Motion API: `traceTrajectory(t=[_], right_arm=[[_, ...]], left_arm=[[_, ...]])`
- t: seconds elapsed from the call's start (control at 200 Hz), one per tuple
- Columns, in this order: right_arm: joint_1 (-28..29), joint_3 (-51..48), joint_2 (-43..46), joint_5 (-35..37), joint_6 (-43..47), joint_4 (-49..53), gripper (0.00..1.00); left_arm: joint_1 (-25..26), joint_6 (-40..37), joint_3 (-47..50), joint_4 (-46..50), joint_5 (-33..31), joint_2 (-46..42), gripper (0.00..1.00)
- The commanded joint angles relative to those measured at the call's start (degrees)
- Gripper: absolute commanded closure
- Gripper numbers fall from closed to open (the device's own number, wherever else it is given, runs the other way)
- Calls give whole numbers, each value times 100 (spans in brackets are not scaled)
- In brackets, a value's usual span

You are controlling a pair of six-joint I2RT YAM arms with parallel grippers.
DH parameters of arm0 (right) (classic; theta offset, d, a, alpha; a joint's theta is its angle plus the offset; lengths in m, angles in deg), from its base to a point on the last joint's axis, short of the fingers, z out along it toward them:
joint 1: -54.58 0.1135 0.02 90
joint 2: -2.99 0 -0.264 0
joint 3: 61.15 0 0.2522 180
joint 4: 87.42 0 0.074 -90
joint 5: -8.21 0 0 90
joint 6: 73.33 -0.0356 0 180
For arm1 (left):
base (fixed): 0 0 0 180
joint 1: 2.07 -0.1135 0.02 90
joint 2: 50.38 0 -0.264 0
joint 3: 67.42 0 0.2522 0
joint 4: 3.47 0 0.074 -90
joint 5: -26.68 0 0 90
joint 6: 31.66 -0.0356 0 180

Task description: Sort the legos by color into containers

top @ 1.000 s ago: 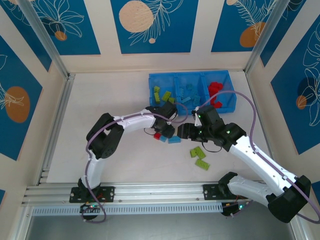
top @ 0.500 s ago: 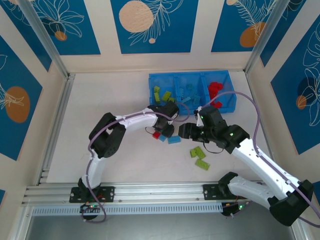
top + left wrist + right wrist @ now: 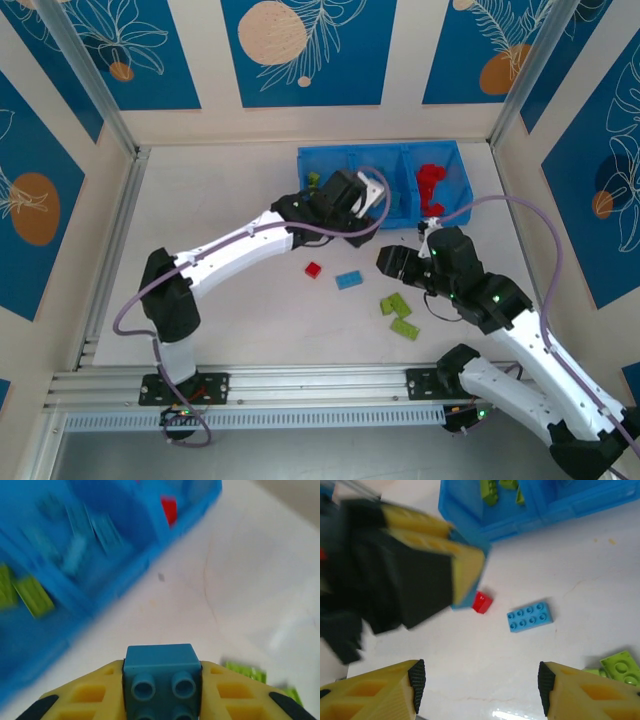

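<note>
Blue brick [image 3: 160,672], pinched between the left gripper's [image 3: 365,195] yellow jaws, held at the tray [image 3: 303,165] near its middle compartment. Right gripper [image 3: 480,690]: jaws spread, empty, over bare table. Risk: an off-centre release probably lands it among lime green bricks [image 3: 489,494].

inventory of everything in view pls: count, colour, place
Blue plastic three-compartment tray: 1, blue, far side of the table.
Lime green studded bricks in tray: several, left compartment.
Light blue bricks in tray: blurred, count unclear, middle compartment.
Red bricks in tray: cluster, count unclear, right compartment.
Small red brick: 1, loose on the table.
Light blue eight-stud brick: 1, loose, beside the red one.
Loose lime green bricks: 3, on the table near the right arm.
Held blue studded brick: 1, between the left fingers.
Left end effector: shut on that brick, at the tray.
Right end effector: open, above the table.
</note>
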Motion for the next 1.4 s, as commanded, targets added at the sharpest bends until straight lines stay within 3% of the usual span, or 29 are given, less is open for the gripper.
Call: traceTrajectory(t=[0.0,0.205,0.33,0.505,0.605,0.84,0.975,1.13,1.265,1.395], right_arm=[[-51,-153,358,440,-293,9,37],[-72,-201,655,609,-338,290,37],[-73,-138,666,565,-321,426,37],[-87,-84,732,636,-262,532,37],[-100,-118,764,777,-221,527,37],[-355,-300,541,913,-275,390,36],[-912,-203,38,369,155,260,35],[-2026,-72,-649,-701,488,291,30],[-2799,-84,-1023,-1541,372,217,28],[-3169,-288,-1049,-2032,275,25,28]], left_arm=[[-122,-642,-728,-706,-628,834,69],[-477,-987,-2968,-753,-759,2418,69],[-550,-1187,-4306,-579,-911,3301,54],[-564,-971,-4690,-145,-675,3258,44],[-504,-639,-3830,-102,-440,2445,44],[-38,837,416,-1270,-588,-643,45],[338,1764,1859,-1049,-1320,-1616,46],[873,3317,2583,-517,-1670,-1897,47],[1490,4160,2857,-723,-992,-1554,45],[1880,4455,2741,-967,-487,-852,38]])
